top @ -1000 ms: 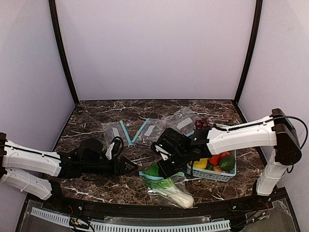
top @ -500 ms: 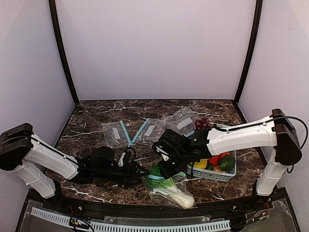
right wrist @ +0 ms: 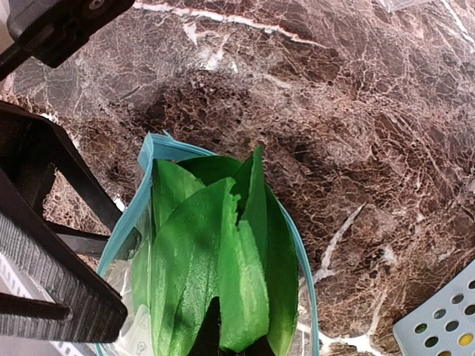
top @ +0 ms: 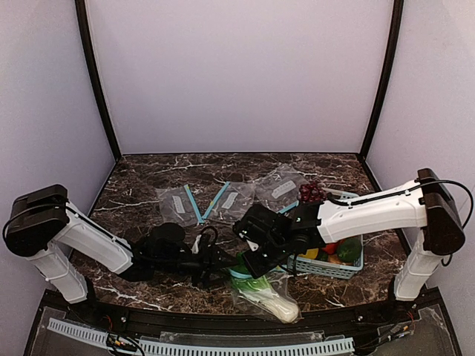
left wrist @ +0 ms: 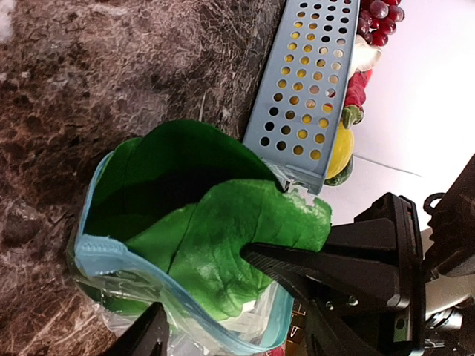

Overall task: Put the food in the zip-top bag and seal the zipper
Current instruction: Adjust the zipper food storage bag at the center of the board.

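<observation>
The zip-top bag (top: 251, 298) lies at the near edge of the table (top: 148, 178), with its mouth toward 11 o'clock and the black front rail just behind its closed end at 5 o'clock. The large leafy vegetable (top: 267, 293) is inside it, white stalk deep in and green leaves poking past the rim. The light-blue zipper (right wrist: 304, 259) is unsealed and curves round the leaves on both sides.

Room is tight here. The basket (top: 326, 268) sits just beside the bag at 2 o'clock, and in the left wrist view its perforated wall (left wrist: 297, 96) nearly touches the leaves (left wrist: 215, 222). It holds a red-orange toy vegetable (top: 331, 246), with grapes (top: 312, 191) at its far corner. Bare marble lies at 9 to 12 o'clock of the mouth, and the smaller bags (top: 177, 202) are well apart at the far side.

The left gripper (top: 220, 265) is at the mouth from 9 o'clock with its fingers spread, and the zipper rim (left wrist: 126, 256) lies between them. The right gripper (top: 256, 261) sits over the mouth from 12 o'clock — it pinches a leaf, not the rim.

Since a second ago the left arm has stretched rightward — its gripper was just short of the bag then and is now at the mouth. The right gripper and the bag have hardly shifted.
</observation>
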Motion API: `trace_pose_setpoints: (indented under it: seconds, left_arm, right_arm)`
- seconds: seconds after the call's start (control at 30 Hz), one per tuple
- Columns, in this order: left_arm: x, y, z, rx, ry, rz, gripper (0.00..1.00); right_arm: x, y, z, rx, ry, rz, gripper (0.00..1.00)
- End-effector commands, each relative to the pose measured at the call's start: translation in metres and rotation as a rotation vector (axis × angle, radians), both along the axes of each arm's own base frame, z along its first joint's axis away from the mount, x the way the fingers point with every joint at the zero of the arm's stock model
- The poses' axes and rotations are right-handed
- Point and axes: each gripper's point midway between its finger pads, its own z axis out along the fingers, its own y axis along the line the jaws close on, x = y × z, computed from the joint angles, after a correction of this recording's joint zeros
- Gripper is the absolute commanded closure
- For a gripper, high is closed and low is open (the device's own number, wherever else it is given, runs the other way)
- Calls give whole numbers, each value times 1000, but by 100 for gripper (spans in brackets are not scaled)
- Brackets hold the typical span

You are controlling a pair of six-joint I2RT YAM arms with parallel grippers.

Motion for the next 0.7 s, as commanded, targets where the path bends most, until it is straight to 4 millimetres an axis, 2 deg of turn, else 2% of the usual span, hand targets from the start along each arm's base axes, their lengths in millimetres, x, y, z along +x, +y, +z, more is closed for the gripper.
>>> trace_pose_setpoints:
  seconds: [0.0,0.17,0.27,0.4,0.67]
  left_arm:
    - [3,-8,13,-13,-17,-4,44]
    - [0,-11,11,-9,-3,-29,59]
    - [-1,-11,11,-4,-1,-38,74]
    - [-4,-8,4,41,-3,-54,76]
    - [-9,-8,-10,84,14,-92,68]
  right_arm:
    - [-4,-2,2,-23,-26,15,100]
    - [-4,2,4,-21,-42,21,100]
    - [-5,3,4,-24,-41,29,100]
    - [-8,4,6,-23,-44,36,100]
    - [-10,7,10,-24,-59,49,100]
